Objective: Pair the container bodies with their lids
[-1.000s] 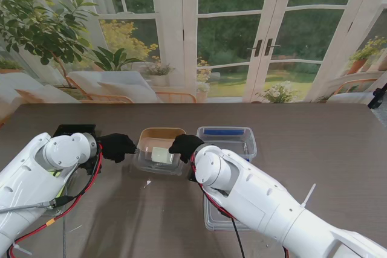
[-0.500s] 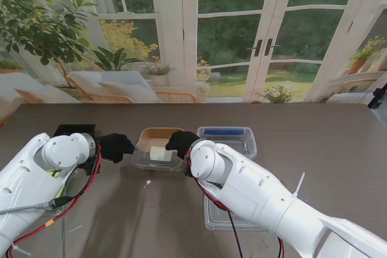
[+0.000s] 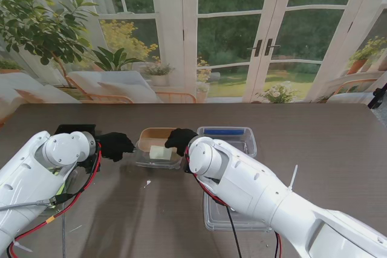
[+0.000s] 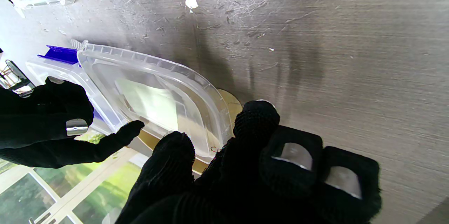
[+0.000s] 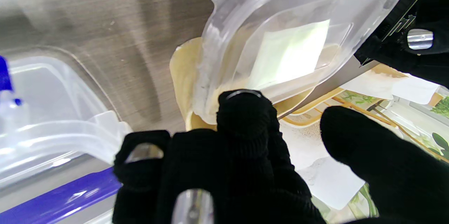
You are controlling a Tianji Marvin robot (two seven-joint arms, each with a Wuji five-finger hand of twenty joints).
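A clear plastic lid [image 3: 158, 154] with a white label lies tilted over a tan container body [image 3: 158, 135]. My left hand [image 3: 115, 145] grips its left edge and my right hand [image 3: 180, 139] its right edge. In the left wrist view my fingertips [image 4: 175, 147] pinch the lid's rim [image 4: 158, 101] above the tan body [image 4: 231, 102]. The right wrist view has one fingertip [image 5: 243, 106] pressed on the lid [image 5: 291, 24], with the thumb apart. A clear container body with a blue clip [image 3: 227, 140] stands just right of it.
A second clear lid [image 3: 233, 214] lies nearer to me, partly under my right arm. A black box [image 3: 75, 130] sits behind my left hand. A small white scrap [image 3: 147, 183] lies on the dark wooden table [image 3: 314, 143].
Both hands have carried the clear lid a little farther from me, so it covers more of the tan container body. The right hand has drawn in closer over the tan body.
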